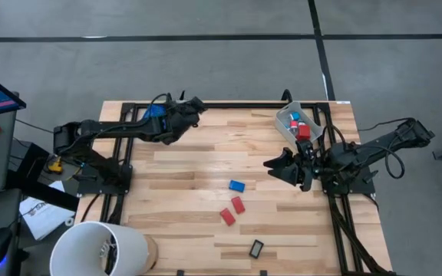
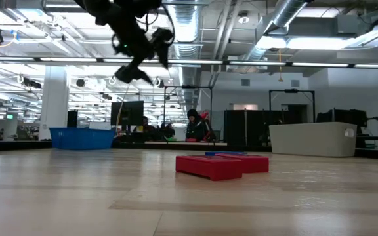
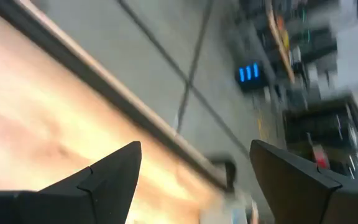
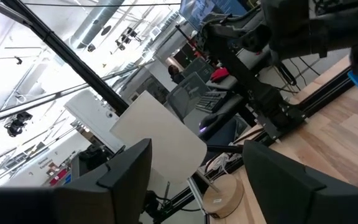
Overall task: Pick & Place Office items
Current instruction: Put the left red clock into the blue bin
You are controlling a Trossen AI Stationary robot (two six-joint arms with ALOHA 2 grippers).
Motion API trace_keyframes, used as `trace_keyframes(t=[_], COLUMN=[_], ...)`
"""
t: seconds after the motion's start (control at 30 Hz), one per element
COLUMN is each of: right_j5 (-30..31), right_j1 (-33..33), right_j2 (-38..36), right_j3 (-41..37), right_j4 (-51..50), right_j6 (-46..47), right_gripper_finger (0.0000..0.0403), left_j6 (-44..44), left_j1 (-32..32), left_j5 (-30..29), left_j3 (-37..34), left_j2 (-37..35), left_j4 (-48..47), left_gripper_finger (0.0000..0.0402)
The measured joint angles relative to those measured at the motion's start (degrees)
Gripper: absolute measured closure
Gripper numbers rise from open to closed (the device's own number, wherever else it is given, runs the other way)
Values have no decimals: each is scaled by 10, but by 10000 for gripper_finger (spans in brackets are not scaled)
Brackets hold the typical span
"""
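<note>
The right gripper [image 1: 282, 163] hangs over the light wooden table [image 1: 190, 165] just beside the clear grey bin [image 1: 288, 129], its fingers spread and holding nothing. That bin at the table's far right corner already holds a few of the small office pieces, a red block [image 1: 304, 132] among them. Four pieces lie loose on the boards nearer the front: a small blue block [image 1: 237, 185], two red blocks [image 1: 239, 204] [image 1: 227, 217] close together — they sit just beside each other in the low view [image 2: 209, 166] — and a black rectangle with a light face [image 1: 256, 248] near the front edge. The left gripper [image 1: 192, 106] is moving at the far edge, fingers released and empty. The two red blocks sit so near one another that spread fingers closing on one may well nudge the other away; the thin black rectangle could slide toward the table's edge under a shallow grasp.
</note>
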Motion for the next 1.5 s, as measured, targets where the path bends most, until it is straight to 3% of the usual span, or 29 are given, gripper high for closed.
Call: trace_keyframes(t=[0.07, 0.23, 0.37, 0.63, 0.83, 0.93, 1.17, 1.27, 1.33, 1.4, 1.5], right_j5=[0, 0, 0, 0, 0, 0, 0, 1, 4, 11, 25], right_j1=[0, 0, 1, 1, 1, 1, 1, 1, 0, 1, 1], right_j2=[0, 0, 0, 0, 0, 0, 0, 0, 0, 0, 0], right_j3=[0, 0, 0, 0, 0, 0, 0, 0, 0, 0, 0], right_j4=[0, 1, 6, 5, 5, 5, 5, 5, 5, 6, 11], right_j6=[0, 0, 0, 0, 2, 2, 12, 21, 24, 28, 28], right_gripper_finger=[158, 158, 158, 158, 158, 158, 158, 158, 158, 158, 158], left_j6=[50, 206, 296, 371, 379, 380, 450, 484, 561, 579, 563], left_j1=[-2, -33, -56, -90, -102, -98, -99, -94, -87, -81, -76], left_j5=[43, 85, 125, 173, 134, 133, 204, 254, 300, 344, 356], left_j3=[0, 2, 1, 1, 1, 1, -8, -46, -74, -105, -154], left_j2=[4, 21, 21, 21, 21, 21, 21, 21, 21, 21, 21], left_j4=[58, 205, 243, 167, -8, -42, -4, 50, 92, 113, 111], left_gripper_finger=[105, 105, 105, 105, 105, 104, 105, 105, 105, 105, 105])
